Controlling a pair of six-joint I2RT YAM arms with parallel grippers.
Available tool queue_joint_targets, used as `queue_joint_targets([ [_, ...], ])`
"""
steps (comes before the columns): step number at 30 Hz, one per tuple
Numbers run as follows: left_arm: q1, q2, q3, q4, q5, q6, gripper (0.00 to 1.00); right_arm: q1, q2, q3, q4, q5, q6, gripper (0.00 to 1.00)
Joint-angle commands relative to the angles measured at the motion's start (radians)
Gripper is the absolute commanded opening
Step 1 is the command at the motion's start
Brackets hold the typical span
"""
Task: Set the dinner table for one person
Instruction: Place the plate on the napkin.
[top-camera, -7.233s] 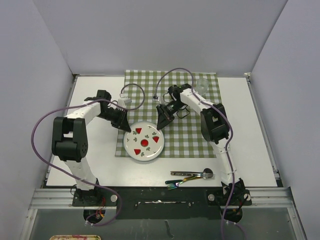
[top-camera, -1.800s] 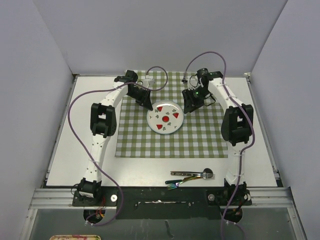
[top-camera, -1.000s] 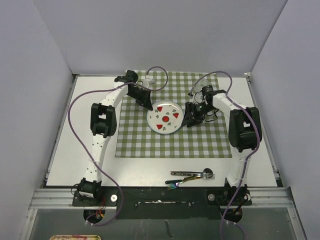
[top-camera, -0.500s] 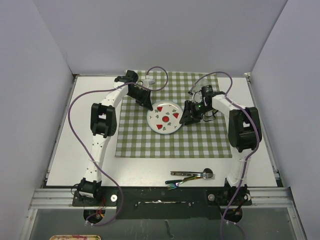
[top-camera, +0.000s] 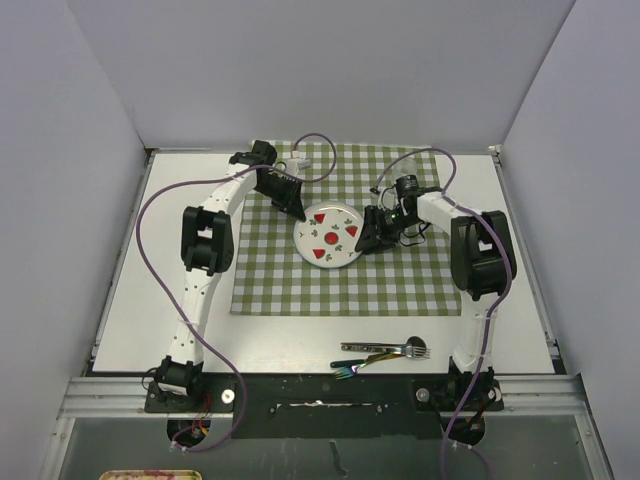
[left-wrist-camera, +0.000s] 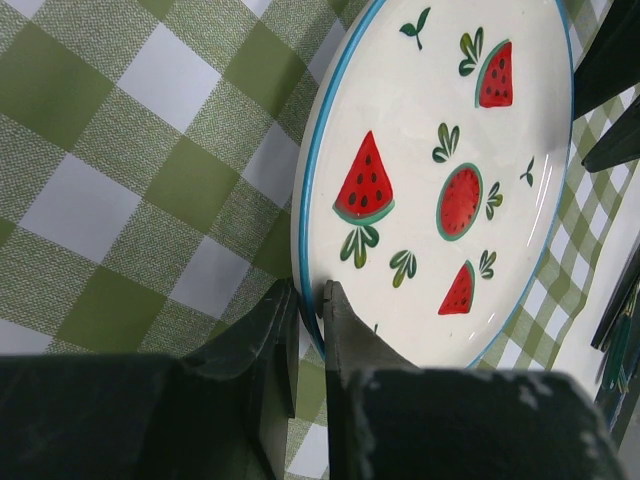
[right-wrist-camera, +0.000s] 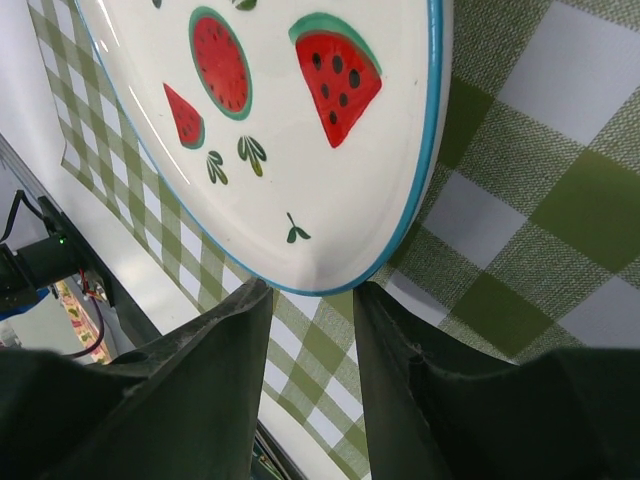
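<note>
A white plate with red watermelon prints and a blue rim (top-camera: 332, 238) lies on the green-and-white checked cloth (top-camera: 300, 285), near its middle, on the white dinner table (top-camera: 170, 300). My left gripper (top-camera: 301, 213) is shut on the plate's back-left rim; in the left wrist view the two fingers (left-wrist-camera: 350, 340) pinch the blue edge of the plate (left-wrist-camera: 440, 170). My right gripper (top-camera: 364, 241) sits at the plate's right rim. Its jaws (right-wrist-camera: 312, 300) stand open, with the plate's edge (right-wrist-camera: 330, 270) at their mouth and cloth showing between them.
A fork and other cutlery (top-camera: 385, 353) lie on bare table near the front edge, right of centre. A clear glass (top-camera: 404, 166) shows faintly at the cloth's back right, behind the right arm. Purple cables loop over both arms. Metal rails line the table's sides.
The plate has moved from the cloth's front left to near its middle. In the last second my right gripper slid left up to the plate's right rim, its jaws narrowing a little. The left grip is unchanged.
</note>
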Motion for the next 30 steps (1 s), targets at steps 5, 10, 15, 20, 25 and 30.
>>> queue_joint_targets([
  [5, -0.012, -0.043, 0.027, 0.000, -0.024, 0.074, 0.00, 0.008, -0.014, 0.009, 0.004, 0.003, -0.005, 0.40],
  [10, -0.014, -0.041, 0.029, -0.005, -0.024, 0.077, 0.00, 0.009, 0.012, 0.017, 0.012, -0.010, 0.001, 0.40],
  [15, -0.014, -0.041, 0.028, -0.012, -0.025, 0.082, 0.00, 0.016, 0.033, 0.016, 0.024, -0.022, 0.006, 0.39],
  [20, -0.015, -0.037, 0.033, -0.010, -0.020, 0.075, 0.00, 0.017, 0.051, 0.015, 0.035, -0.025, 0.011, 0.38],
  [25, -0.017, -0.035, 0.037, -0.011, -0.020, 0.077, 0.00, 0.018, 0.063, 0.023, 0.044, -0.033, 0.020, 0.36],
  [30, -0.017, -0.033, 0.037, -0.016, -0.023, 0.083, 0.00, 0.017, 0.071, 0.036, 0.045, -0.044, 0.026, 0.30],
])
